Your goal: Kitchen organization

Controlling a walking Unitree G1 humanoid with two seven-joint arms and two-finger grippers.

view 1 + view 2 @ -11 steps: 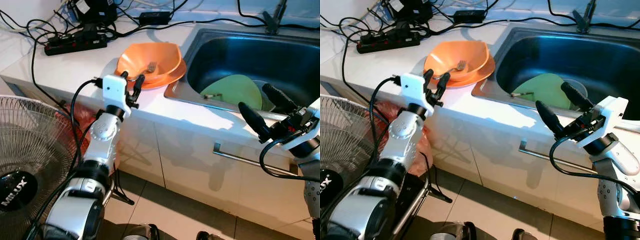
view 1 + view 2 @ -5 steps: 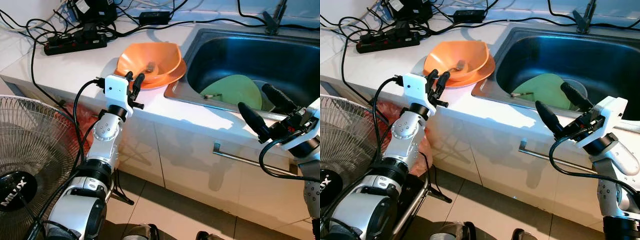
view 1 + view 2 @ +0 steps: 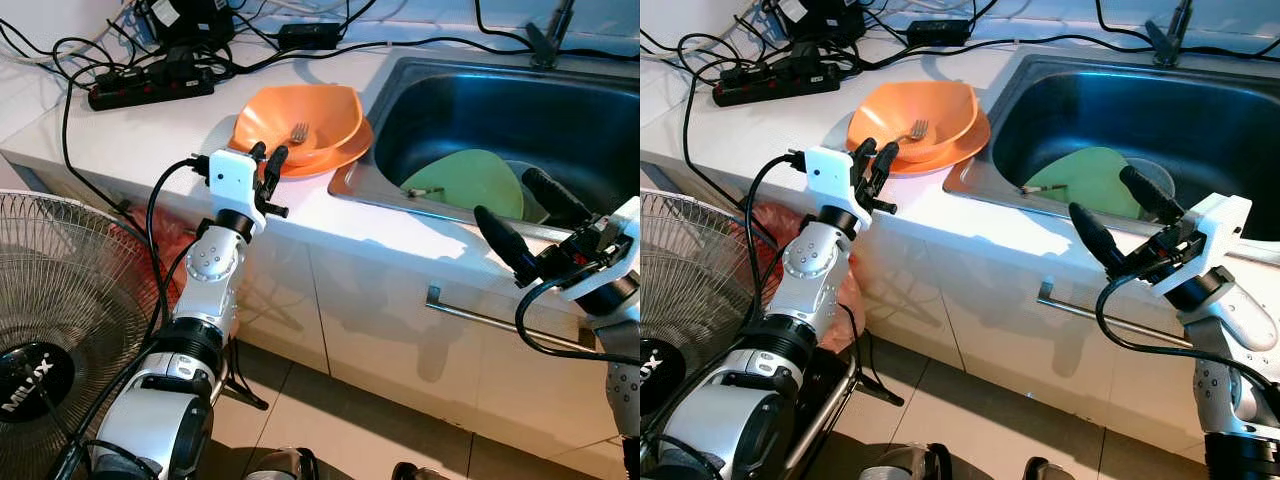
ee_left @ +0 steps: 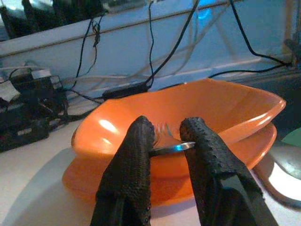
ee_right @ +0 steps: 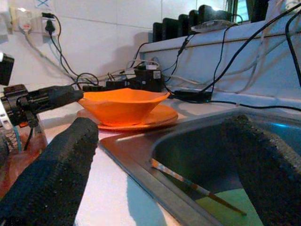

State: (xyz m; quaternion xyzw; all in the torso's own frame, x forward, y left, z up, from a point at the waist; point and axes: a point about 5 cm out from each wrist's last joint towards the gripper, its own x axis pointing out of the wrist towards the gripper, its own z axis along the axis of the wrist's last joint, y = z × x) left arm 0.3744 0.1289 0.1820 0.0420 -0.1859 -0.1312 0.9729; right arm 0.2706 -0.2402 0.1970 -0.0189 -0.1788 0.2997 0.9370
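At the white tabletop's [image 3: 150,140] front edge, the left gripper [image 3: 268,158] has crept up to the orange plastic bowl [image 3: 300,120] on its orange plate [image 3: 965,140], jaws narrowly parted, framing the metal fork [image 4: 167,141] inside, its handle gripped. Beside the steel sink [image 3: 560,110], the right gripper [image 3: 522,215] stays wide open and empty; a pickup looks imminent.

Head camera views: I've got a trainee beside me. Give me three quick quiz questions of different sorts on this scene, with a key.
1. True or false: the fork lies in the orange bowl.
2. The green plate is: A on the counter, B in the sink, C on the floor?
3. Which gripper is nearest the orange bowl?

Key: 1 true. 2 B. 3 The left gripper; the right gripper hangs open before the sink.
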